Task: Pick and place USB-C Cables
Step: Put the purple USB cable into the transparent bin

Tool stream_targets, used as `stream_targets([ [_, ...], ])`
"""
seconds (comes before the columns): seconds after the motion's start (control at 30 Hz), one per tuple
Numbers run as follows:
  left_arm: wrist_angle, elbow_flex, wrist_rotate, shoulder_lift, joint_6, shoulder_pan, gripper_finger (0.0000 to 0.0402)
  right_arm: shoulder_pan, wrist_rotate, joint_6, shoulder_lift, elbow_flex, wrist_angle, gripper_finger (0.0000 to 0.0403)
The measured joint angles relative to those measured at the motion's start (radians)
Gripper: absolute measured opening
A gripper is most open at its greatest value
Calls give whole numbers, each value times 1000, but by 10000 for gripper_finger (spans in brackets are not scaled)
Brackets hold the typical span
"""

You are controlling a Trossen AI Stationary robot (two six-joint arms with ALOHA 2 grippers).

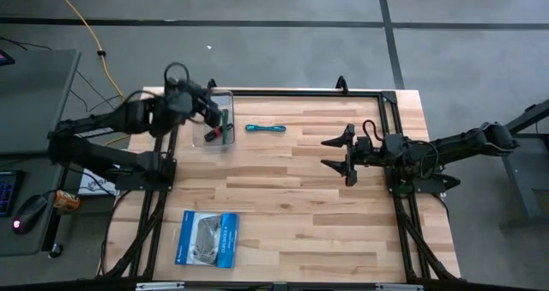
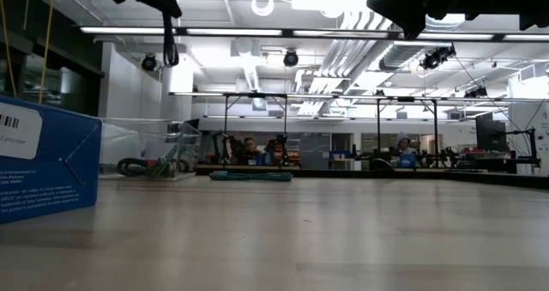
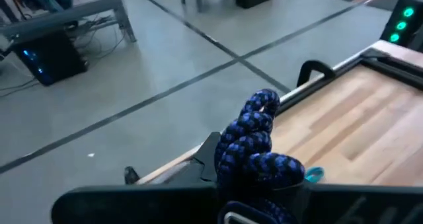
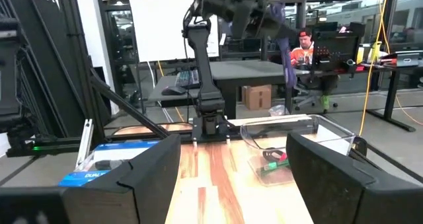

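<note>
1. Left pincer (image 1: pixel 208 105), raised over the clear bin (image 1: pixel 228 96) at the far left of the surface (image 1: pixel 292 197), clenched on the purple cable (image 3: pixel 254 145).
2. Green cable (image 4: pixel 276 156) already inside the bin; teal cable (image 1: pixel 265 129) lying loose just beside it.
3. Right pincer (image 1: pixel 340 156) idle at mid-right, fingers spread, grasping nothing.
4. Probably light, soft and floppy, braided rather than slippery; best taken across the coil's middle.
5. Purple braid seen clearly only from the left wrist; bin contents clearest from the right wrist; blue-and-white packet (image 1: pixel 207 239) large in the low view.
</note>
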Motion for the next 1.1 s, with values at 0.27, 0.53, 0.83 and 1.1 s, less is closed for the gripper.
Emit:
stream_targets([
  [0.27,-2,60,75,6,42,87,0,-1,3,-1,0,0,0,268],
  [0.53,-173,114,267,143,-32,265,0,-1,3,-1,0,0,5,268],
  [0.83,-310,122,355,430,-37,376,0,-1,2,17,0,0,-8,268],
  [1.1,-347,121,497,610,-37,409,0,-1,-1,17,0,0,-8,268],
])
